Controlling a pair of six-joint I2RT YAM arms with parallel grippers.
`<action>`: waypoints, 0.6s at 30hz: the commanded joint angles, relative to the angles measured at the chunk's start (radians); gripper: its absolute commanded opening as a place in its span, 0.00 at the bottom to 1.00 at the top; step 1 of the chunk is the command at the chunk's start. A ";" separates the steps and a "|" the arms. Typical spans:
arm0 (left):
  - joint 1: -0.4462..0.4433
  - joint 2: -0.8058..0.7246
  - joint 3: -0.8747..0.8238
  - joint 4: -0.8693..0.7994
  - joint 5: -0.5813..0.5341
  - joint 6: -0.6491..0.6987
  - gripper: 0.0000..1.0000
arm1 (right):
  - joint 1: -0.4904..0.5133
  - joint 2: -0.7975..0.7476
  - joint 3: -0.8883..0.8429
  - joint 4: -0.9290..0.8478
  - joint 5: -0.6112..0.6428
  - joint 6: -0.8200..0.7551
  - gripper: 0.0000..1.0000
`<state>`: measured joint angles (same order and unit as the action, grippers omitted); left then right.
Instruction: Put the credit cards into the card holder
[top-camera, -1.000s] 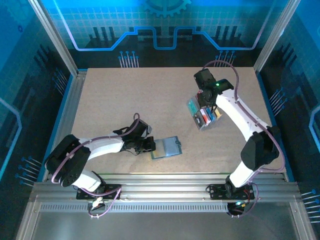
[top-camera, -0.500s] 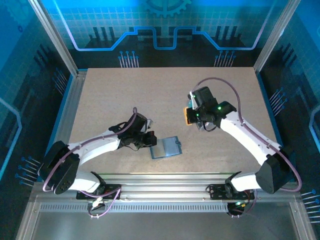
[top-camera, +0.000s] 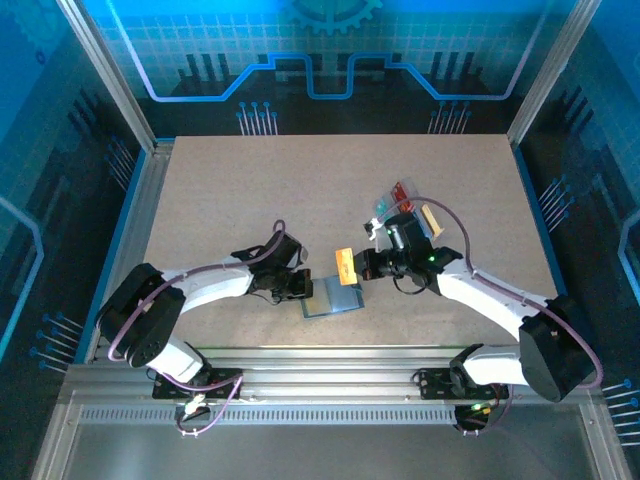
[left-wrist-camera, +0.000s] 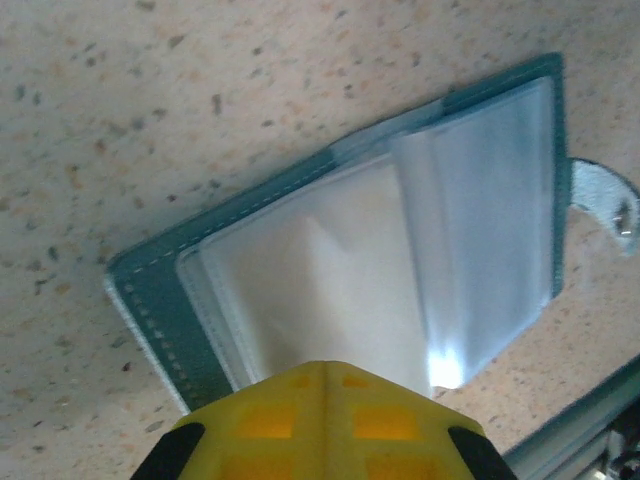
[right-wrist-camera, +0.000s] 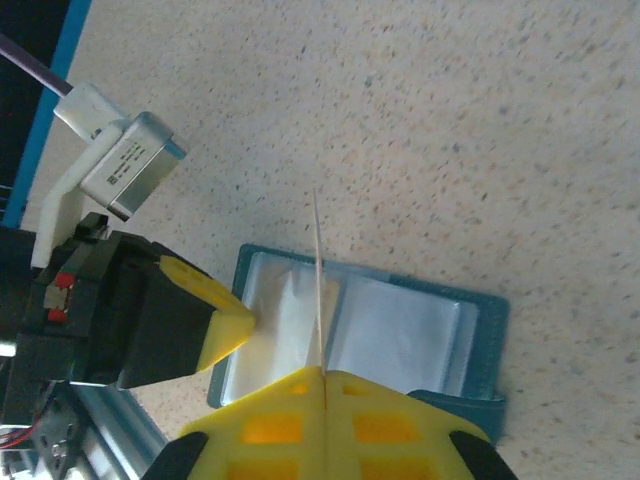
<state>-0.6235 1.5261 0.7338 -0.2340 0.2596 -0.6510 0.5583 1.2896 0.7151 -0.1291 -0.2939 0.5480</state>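
Vs a sec ago: the right claw (top-camera: 362, 264) was up at the far right of the bench (top-camera: 240, 190), over the pile of credit cards (top-camera: 403, 200). Half a sec ago it was partway across w/ an orange card (top-camera: 345, 263) in its tips. Now it has swung down to mid-bench & that card hangs over the far edge of the card holder (top-camera: 338, 298). The other cards (red, teal, tan) now lie uncovered at approx 1 o'clock from that claw, well apart from it. The card holder hasn't shifted. The left claw (top-camera: 297, 286) stayed at the holder's left edge, only nudging a bit.

Right claw: fingers pinched tight on the orange card. In the right wrist view the card stands edge-on, a thin line straight out from the tips, above the fold btwn the holder's two clear pages. Can't tell if card & page touch. In the top view the holder sits at approx 7 o'clock from this claw, just beside it.

Left claw: closed, nothing btwn its fingers. Its yellow tip rests on the holder's inner page nearest it. The holder lies at 3 o'clock from it, touching.

The holder itself lies open & flat on the bench, roughly centre, close to the near edge, w/ a slate-blue border & pale clear sleeves facing up.
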 joint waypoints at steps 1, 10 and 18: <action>0.004 0.004 -0.035 -0.007 -0.021 0.014 0.00 | 0.018 0.009 -0.050 0.188 -0.080 0.060 0.00; 0.005 -0.004 -0.064 -0.022 -0.048 0.015 0.00 | 0.031 0.106 -0.083 0.311 -0.125 0.090 0.00; 0.005 -0.006 -0.073 -0.013 -0.047 0.009 0.00 | 0.048 0.171 -0.085 0.324 -0.103 0.075 0.00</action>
<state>-0.6235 1.5249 0.6849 -0.2256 0.2325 -0.6514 0.5957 1.4437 0.6403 0.1555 -0.3866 0.6254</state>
